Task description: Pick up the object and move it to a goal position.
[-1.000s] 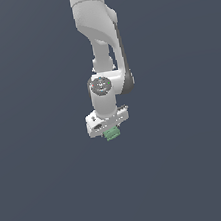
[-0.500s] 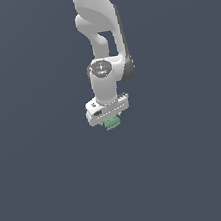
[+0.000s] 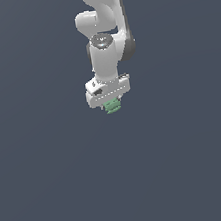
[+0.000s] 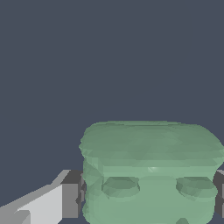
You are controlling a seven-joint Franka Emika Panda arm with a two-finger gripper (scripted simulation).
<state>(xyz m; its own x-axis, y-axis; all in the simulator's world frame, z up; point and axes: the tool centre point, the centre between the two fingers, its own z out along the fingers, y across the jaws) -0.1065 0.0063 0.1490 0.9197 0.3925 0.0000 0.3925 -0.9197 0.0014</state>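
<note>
- hanging below the white franka arm (image 3: 105, 57), the white two-fingered gripper (image 3: 112, 103) points downward against a plain dark grey-blue background.
- the small light-green blocky object with ribbed, grooved sides (image 3: 113, 106) sits pinched between the fingers, and only its lower part shows beneath the gripper body in the exterior view.
- in the wrist view, the same green object (image 4: 151, 173) fills much of the picture, with a dark grey finger pad (image 4: 72, 200) touching one side and another pad at the opposite side.
- the object is narrower than the gripper body above it.
- nothing shows under the object but the flat dark background.
</note>
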